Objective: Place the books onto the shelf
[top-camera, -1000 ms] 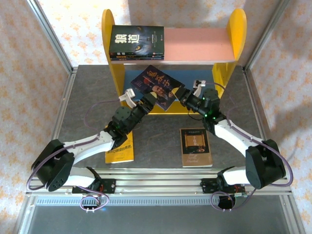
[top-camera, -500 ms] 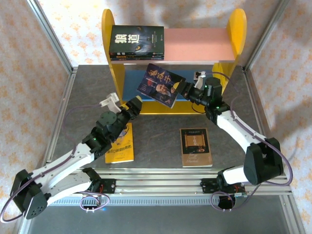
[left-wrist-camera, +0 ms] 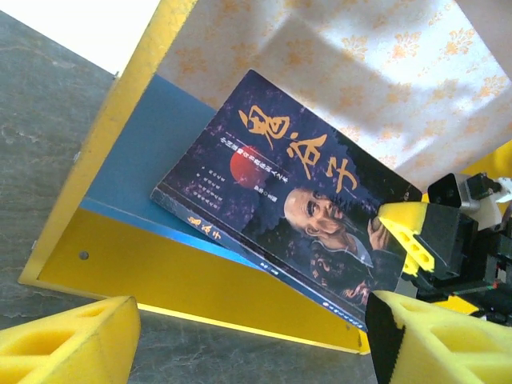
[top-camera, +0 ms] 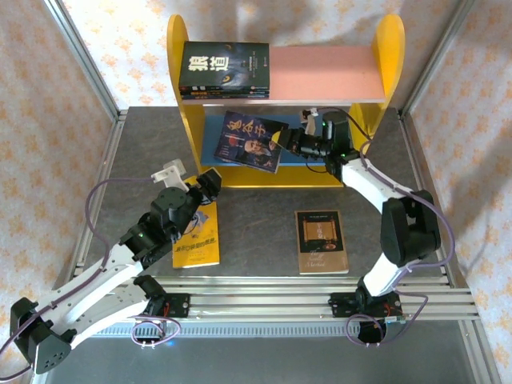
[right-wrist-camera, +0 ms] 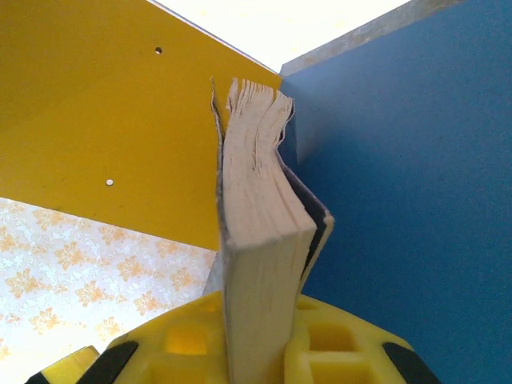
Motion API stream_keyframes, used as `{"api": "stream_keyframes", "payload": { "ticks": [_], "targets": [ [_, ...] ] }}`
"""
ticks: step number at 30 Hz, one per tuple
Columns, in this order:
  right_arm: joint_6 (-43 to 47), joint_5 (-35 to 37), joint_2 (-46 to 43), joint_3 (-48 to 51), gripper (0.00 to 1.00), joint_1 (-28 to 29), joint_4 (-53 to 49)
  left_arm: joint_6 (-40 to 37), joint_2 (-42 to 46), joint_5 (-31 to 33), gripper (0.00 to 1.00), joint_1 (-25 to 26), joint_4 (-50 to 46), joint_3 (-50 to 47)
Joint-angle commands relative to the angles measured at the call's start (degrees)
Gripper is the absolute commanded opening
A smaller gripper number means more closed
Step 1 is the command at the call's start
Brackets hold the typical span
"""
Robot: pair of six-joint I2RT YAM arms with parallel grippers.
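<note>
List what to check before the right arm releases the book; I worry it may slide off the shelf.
1. Right gripper shut on the dark blue book: ok.
2. Book over the blue lower board: ok.
3. Book square to the board's edges: not ok, skewed.
4. Book resting on the board: cannot tell.
5. Left gripper open, apart from the book: ok.

Floral wallpaper (top-camera: 40, 120), grey tabletop (top-camera: 256, 216), alu frame (top-camera: 84, 56)

Grey mottled tabletop (top-camera: 256, 232), cream floral backdrop (top-camera: 40, 120) around, aluminium rails (top-camera: 264, 292) along near edge.
</note>
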State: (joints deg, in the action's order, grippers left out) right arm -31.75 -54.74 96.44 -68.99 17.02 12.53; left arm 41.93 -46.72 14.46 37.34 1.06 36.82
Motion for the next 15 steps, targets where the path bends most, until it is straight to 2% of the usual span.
{"api": "stream_keyframes", "payload": {
  "ticks": [1,5,15],
  "targets": [
    [1.9,-4.5,1.8,-5.0,0.00,-0.7,3.1,-1.0,1.2,2.1,0.73,-0.5,-2.4,0.6],
    [2.3,-7.6,5.6,-8.9,0.00,-0.8,2.6,-0.8,1.4,1.7,0.73,-0.6,-2.3,0.3],
    [10.6,-12.1,12.8,-18.1,0.04,-0.7,-9.0,-0.6,2.1,1.2,0.73,-0.8,-3.3,0.8]
  ]
}}
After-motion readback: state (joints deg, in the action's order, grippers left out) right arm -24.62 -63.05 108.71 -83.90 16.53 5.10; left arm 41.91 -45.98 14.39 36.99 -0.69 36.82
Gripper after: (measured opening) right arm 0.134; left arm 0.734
